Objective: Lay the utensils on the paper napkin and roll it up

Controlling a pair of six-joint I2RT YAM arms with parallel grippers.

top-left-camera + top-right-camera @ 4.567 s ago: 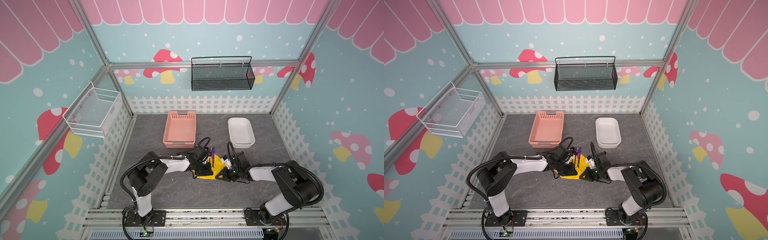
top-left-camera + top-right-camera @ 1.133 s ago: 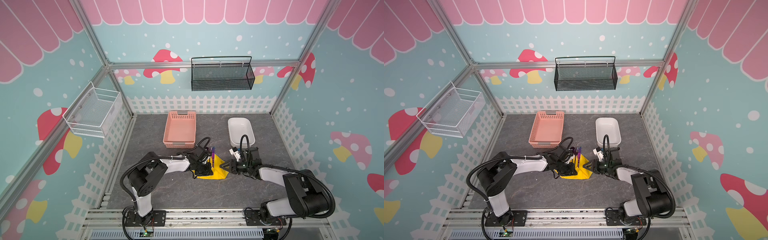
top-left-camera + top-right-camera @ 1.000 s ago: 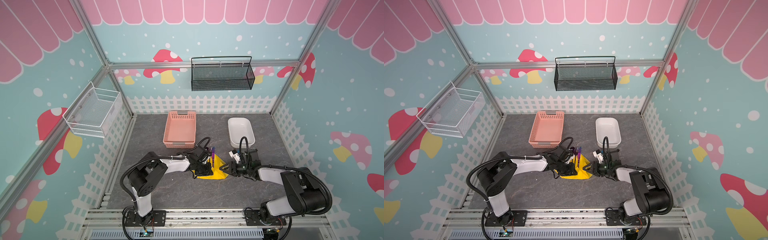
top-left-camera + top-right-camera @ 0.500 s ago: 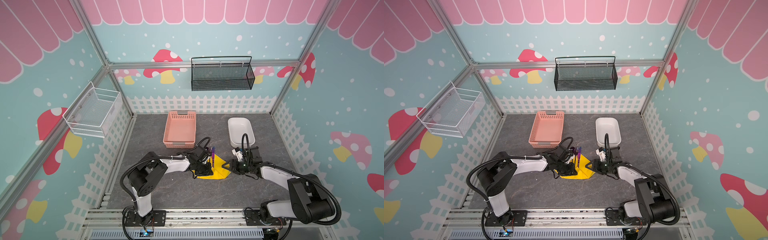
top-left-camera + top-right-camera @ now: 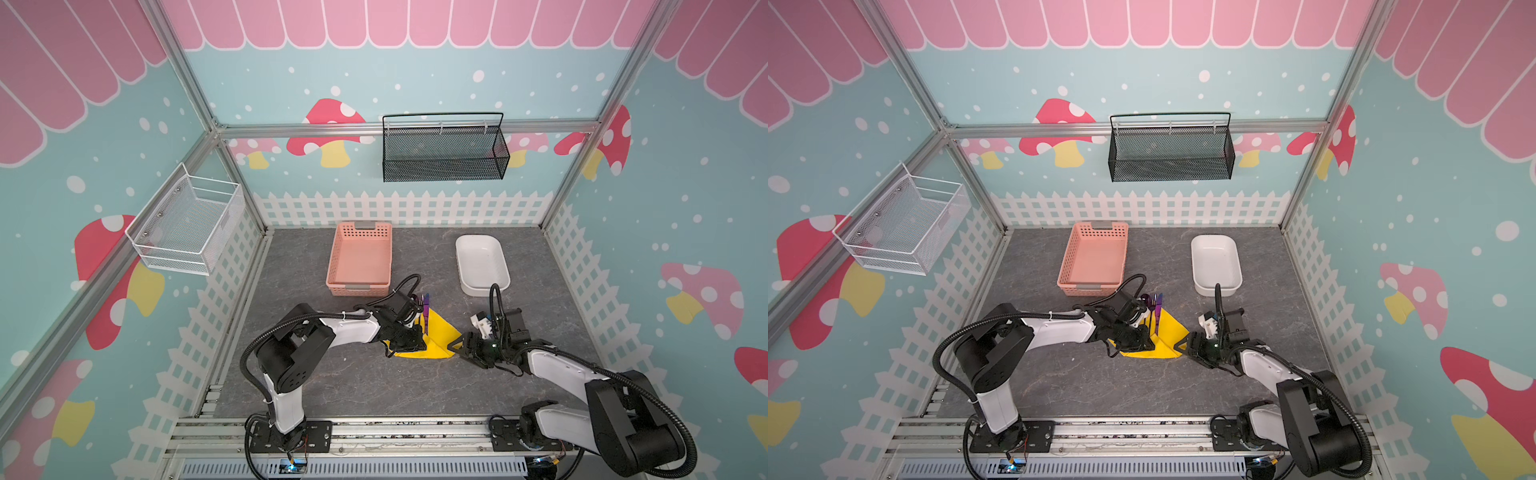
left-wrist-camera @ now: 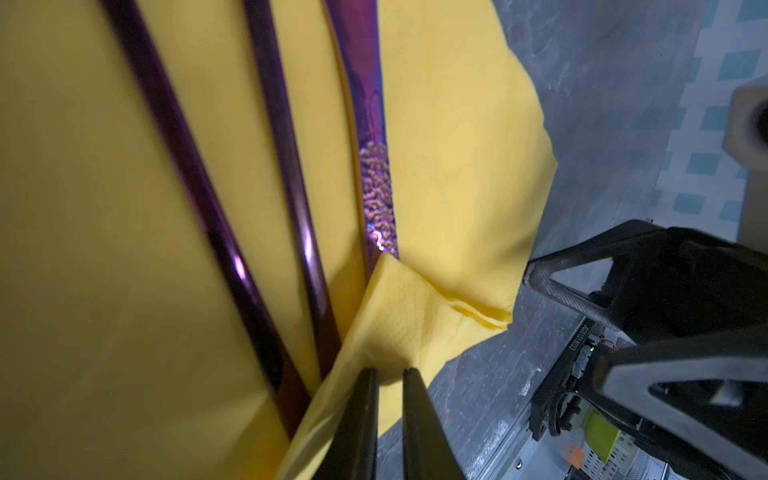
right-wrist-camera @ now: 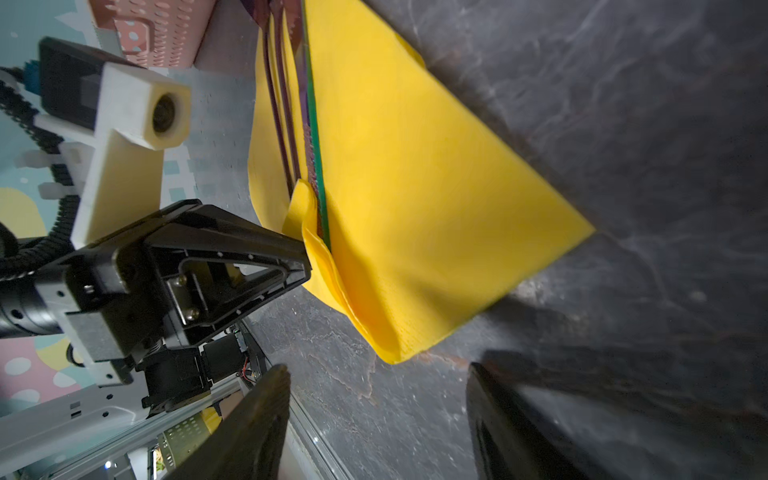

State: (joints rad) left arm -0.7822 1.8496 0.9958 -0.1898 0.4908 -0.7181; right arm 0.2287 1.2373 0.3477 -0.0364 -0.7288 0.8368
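On the grey tabletop [image 5: 353, 382], just in front of the pink basket [image 5: 360, 257], the paper napkin [image 5: 438, 336] lies partly folded. The utensils [image 6: 291, 174] rest side by side on it, their heads poking past its far edge. The left gripper [image 6: 388, 374] pinches a turned-up flap of the sheet at the handle ends. The right gripper [image 7: 376, 370] sits just beside the napkin's other near corner, jaws spread wide. The corner points into the gap, apparently untouched.
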